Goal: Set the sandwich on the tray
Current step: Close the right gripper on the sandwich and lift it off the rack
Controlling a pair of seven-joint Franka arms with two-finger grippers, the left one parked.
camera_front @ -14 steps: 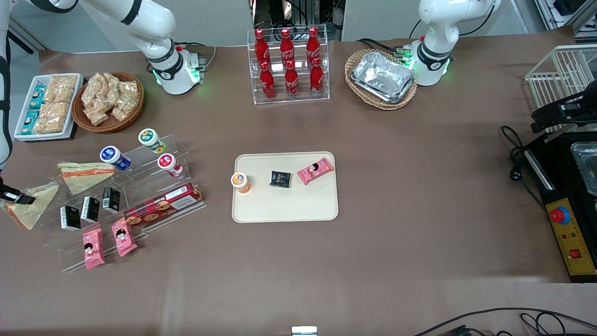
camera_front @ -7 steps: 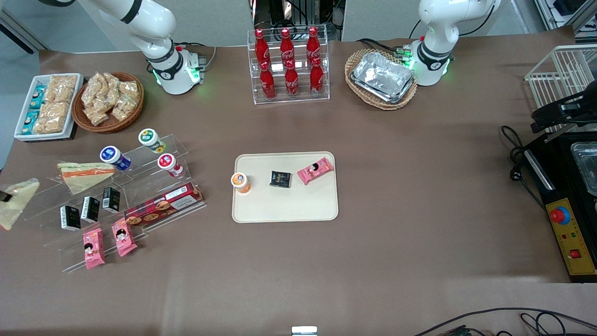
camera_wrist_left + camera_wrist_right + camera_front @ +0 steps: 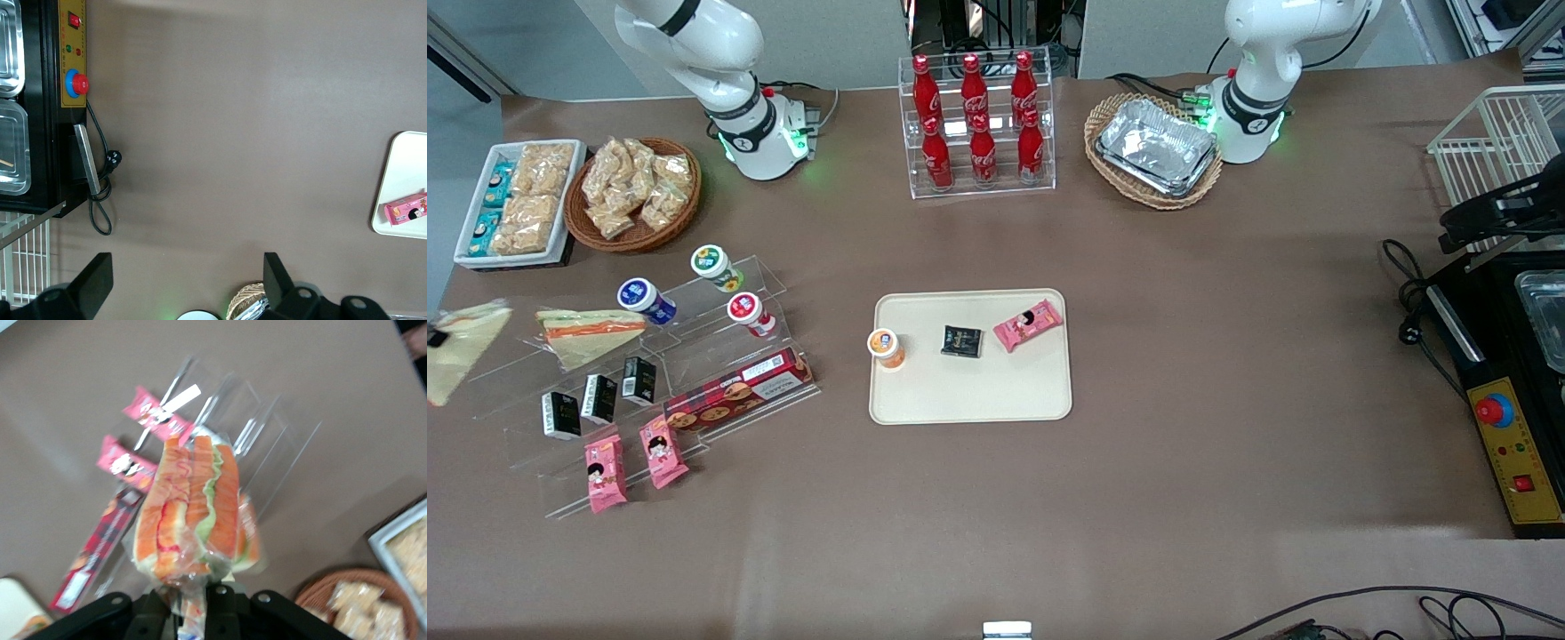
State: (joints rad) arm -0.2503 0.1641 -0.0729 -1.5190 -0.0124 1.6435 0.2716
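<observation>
My gripper [image 3: 193, 600] is shut on the sandwich [image 3: 193, 513], a clear-wrapped wedge with orange and green filling, and holds it in the air above the clear display steps. In the front view the held sandwich [image 3: 458, 347] shows at the working arm's end of the table, and only a dark bit of the gripper [image 3: 434, 339] is seen there. A second, near-identical wedge [image 3: 591, 333] lies on the clear stand. The cream tray [image 3: 978, 400] lies at the table's middle and holds an orange-lidded cup, a black packet and a pink packet.
The clear stepped stand [image 3: 720, 356] carries yogurt cups, black boxes, a red biscuit box [image 3: 738, 396] and pink snack packets [image 3: 605, 471]. A wicker basket [image 3: 636, 196] and a white snack tray [image 3: 516, 200] stand farther from the camera. Cola bottles [image 3: 976, 124] stand above the tray.
The held sandwich has risen off the clear stand and moved farther from the front camera, at the working arm's end of the table. The tray and its contents have not moved.
</observation>
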